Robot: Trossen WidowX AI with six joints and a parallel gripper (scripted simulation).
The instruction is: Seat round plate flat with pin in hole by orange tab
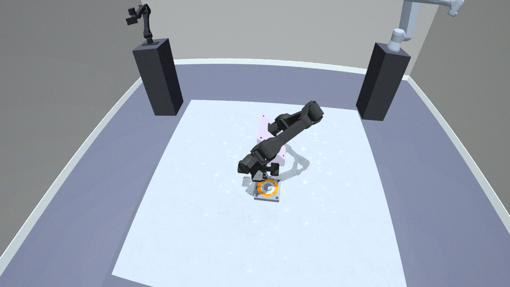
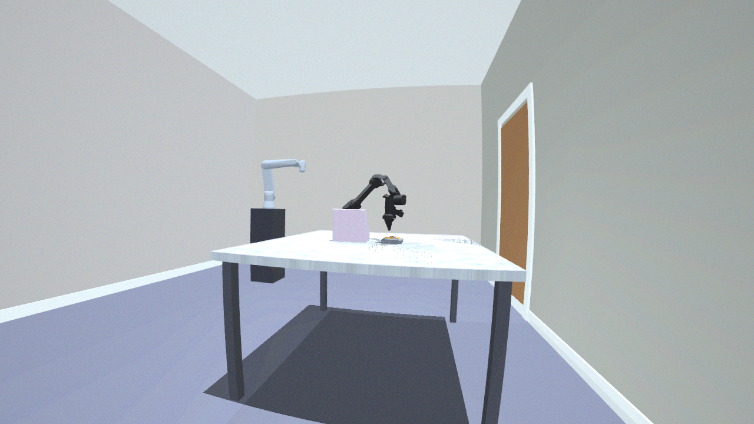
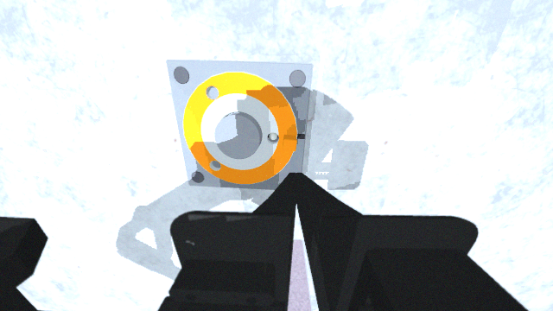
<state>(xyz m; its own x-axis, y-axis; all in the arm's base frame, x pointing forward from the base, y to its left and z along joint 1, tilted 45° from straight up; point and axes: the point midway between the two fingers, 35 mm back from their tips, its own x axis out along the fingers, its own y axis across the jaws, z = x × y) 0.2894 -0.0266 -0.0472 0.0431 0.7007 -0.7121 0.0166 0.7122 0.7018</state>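
The round plate, a white disc with an orange ring (image 1: 276, 187) (image 3: 192, 114), sits around the grey post (image 3: 244, 140) on the square grey base (image 1: 266, 200) (image 2: 392, 242) (image 3: 272, 71). It looks flat in the wrist view. The orange tab (image 3: 290, 137) points right, in line with the dark mark on the base's edge (image 3: 301, 136). The pale pin (image 3: 273, 136) shows inside the hole beside the tab. My gripper (image 2: 389, 229) (image 3: 295, 179) is shut and empty. Its tips are above the plate's level, with a gap below them in the exterior view, touching nothing.
My arm stands on a pink block (image 1: 265, 131) (image 2: 349, 225) behind the base. Two other arms stand on dark pedestals (image 1: 158, 78) (image 1: 380, 83) beyond the table (image 1: 199, 232) (image 2: 369, 266). My arm's shadow falls across the plate and base.
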